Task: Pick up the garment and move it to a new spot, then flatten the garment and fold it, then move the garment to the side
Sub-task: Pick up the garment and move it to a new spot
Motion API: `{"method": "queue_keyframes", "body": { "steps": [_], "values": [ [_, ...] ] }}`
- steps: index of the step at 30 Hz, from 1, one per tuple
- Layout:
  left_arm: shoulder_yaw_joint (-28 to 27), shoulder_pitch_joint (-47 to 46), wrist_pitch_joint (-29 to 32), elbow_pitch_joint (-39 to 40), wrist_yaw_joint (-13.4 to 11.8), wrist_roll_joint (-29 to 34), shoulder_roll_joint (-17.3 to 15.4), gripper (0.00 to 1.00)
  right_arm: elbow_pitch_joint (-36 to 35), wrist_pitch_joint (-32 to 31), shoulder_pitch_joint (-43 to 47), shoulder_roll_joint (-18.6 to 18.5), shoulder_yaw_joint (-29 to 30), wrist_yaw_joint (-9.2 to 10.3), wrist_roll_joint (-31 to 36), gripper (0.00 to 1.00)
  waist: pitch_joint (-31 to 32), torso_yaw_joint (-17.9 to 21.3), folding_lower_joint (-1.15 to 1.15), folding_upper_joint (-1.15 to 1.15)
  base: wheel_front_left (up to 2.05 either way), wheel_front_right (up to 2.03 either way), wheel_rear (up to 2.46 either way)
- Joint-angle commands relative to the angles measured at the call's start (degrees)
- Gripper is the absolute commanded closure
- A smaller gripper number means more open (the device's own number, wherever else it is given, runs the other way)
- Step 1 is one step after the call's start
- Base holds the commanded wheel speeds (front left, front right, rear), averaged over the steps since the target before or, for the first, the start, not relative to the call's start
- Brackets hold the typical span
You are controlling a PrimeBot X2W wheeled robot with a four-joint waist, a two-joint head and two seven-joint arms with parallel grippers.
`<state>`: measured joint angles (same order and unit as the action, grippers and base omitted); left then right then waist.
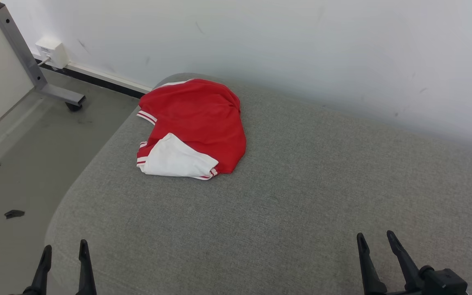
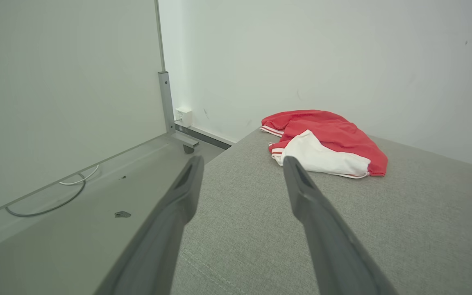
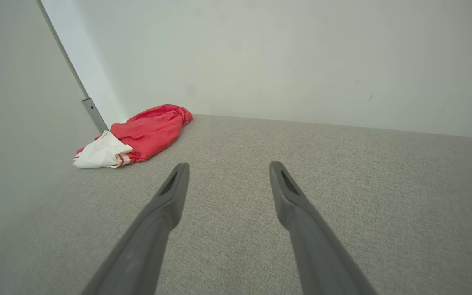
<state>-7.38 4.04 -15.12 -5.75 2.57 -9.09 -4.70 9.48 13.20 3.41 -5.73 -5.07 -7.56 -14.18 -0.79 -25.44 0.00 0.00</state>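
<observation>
One garment [image 1: 199, 123], red with a white panel [image 1: 174, 159] turned over its near edge and striped trim [image 1: 146, 116] on its left, lies in a loose crumpled heap. It sits at the far left corner of the grey cushion [image 1: 260, 213], near the wall [image 1: 322, 41] and just short of the cushion's left edge.

It looks like a light, limp knit, so it should sag and drape from whatever point is lifted and hold no shape of its own. Layers overlap in the heap, so a deep pinch may take several at once. The trimmed edge on the left and the free border of the white panel look like the clearest places to hold, since a single hem can be told apart there. The woven cushion will likely drag on the cloth if it is pulled flat rather than lifted.

The left gripper [image 1: 65, 246] and right gripper [image 1: 375, 234] are low at the near side, well apart from the garment. Both have their fingers [image 2: 178, 196] spread wide and hold nothing. Left of the cushion is the floor [image 1: 35, 164], with a metal post [image 1: 19, 53] and a wall box [image 1: 51, 51].
</observation>
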Motion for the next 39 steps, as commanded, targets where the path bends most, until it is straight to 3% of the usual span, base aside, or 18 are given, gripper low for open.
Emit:
{"method": "queue_keyframes", "body": {
  "steps": [1, 8, 15, 26, 39],
  "values": [
    [-0.17, 0.21, -0.02, 0.05, 0.00, -0.01, -0.30, 0.00, -0.07, 0.26, -0.60, 0.04, -0.07, 0.16, -0.27, 0.00, -0.24, 0.18, 0.00, 0.00, 0.00, 0.00, 0.00],
    [-0.82, -3.52, -0.02, 0.28, 0.39, -1.35, -0.95, 0.00, -0.82, -0.25, -1.75, -1.37, 0.51, 0.16, 0.16, 0.00, -2.53, 2.32, 0.00, 0.00, 0.00, 0.00, 0.00],
    [-1.45, -12.83, 0.62, -0.94, 0.97, -3.36, -2.77, 0.00, -3.18, -1.63, -3.54, -3.50, 1.78, 0.16, 0.80, 0.00, -7.60, 6.75, 0.00, 0.00, 0.00, 0.00, 0.00],
    [-4.04, -33.62, 3.52, -4.63, 1.23, -6.50, -9.16, 0.00, -7.50, -2.68, -6.61, -6.50, 6.90, 0.16, 1.10, 0.00, -18.05, 17.35, 0.00, 0.00, 0.00, 0.00, 0.00],
    [-2.77, -51.66, 6.43, -17.72, 2.49, -7.29, -15.35, 0.00, -10.07, -2.29, -8.91, -8.36, 9.89, 0.16, 1.62, 0.00, -26.67, 22.24, 0.00, 0.00, 0.00, 0.00, 0.00]
  ]
}}
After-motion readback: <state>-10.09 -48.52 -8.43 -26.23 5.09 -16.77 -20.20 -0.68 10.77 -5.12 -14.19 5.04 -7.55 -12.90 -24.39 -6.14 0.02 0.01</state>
